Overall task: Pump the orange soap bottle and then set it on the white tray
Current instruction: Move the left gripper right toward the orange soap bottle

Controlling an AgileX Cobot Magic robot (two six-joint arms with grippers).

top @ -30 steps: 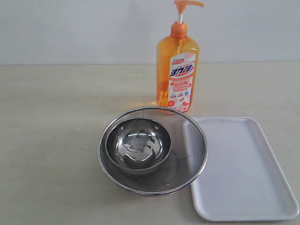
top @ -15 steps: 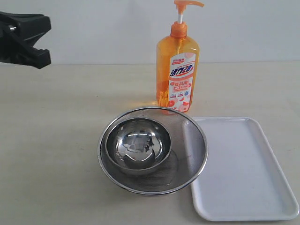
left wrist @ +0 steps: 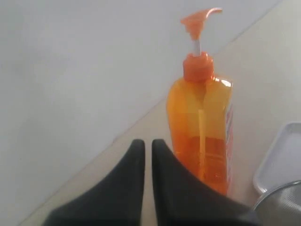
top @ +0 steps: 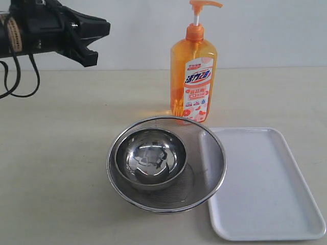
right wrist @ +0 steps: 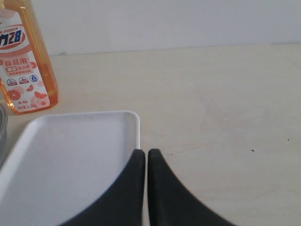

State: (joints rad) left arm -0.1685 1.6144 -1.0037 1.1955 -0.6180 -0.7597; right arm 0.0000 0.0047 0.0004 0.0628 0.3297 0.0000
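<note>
Black left gripper (top: 98, 37) (jaws together) has advanced toward orange soap bottle (top: 193, 76).

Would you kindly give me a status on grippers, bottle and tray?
Left gripper shut, raised, short of bottle. Right gripper shut, by tray. Bottle upright on table, untouched. Strainer with bowl in front of it.

matte blk left arm (top: 46, 28) w/ looping blk cables (top: 38, 76); left gripper (left wrist: 144, 143) & right gripper (right wrist: 142, 153) have smooth blk tapered fingers (right wrist: 117, 197).
</note>
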